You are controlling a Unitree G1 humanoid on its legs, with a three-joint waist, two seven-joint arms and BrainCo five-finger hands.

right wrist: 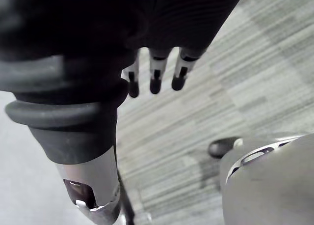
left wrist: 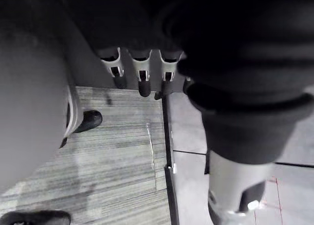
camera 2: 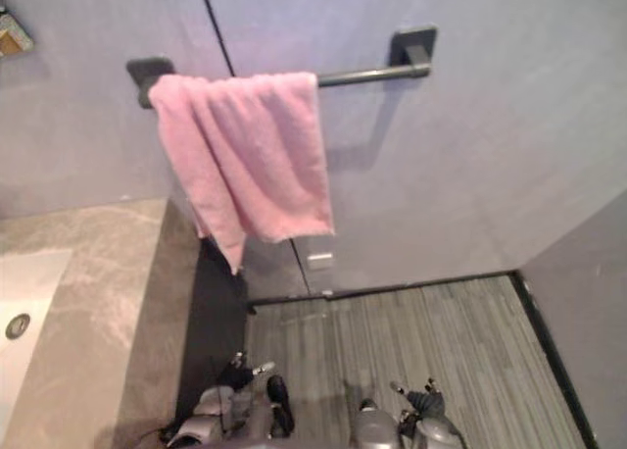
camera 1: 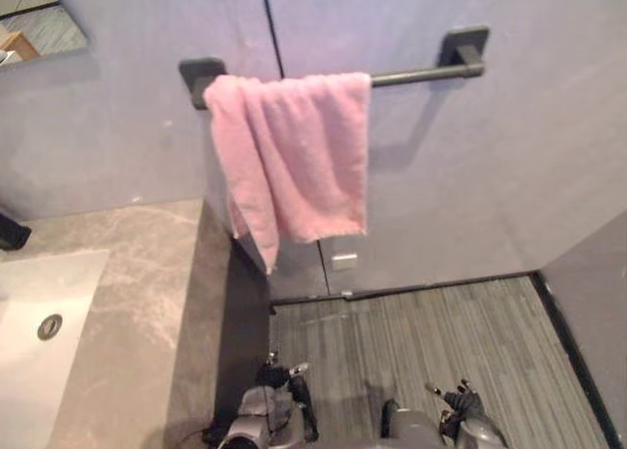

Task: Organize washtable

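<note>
Sink (camera 1: 44,282) partly beyond left edge

The pink towel (camera 1: 294,160) is showing thick, fluffy terry cloth, and the towel bar (camera 1: 426,75) is looking like matt dark metal. The worktop (camera 1: 147,292) is showing smooth grey veined stone, the sink basin (camera 1: 59,282) is looking smooth and white, the floor (camera 1: 441,341) is showing matt streaked grey planks, and the wall (camera 1: 529,155) is looking plain and matt.

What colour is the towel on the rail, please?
The towel is pink, clearest in the left eye view.
</note>
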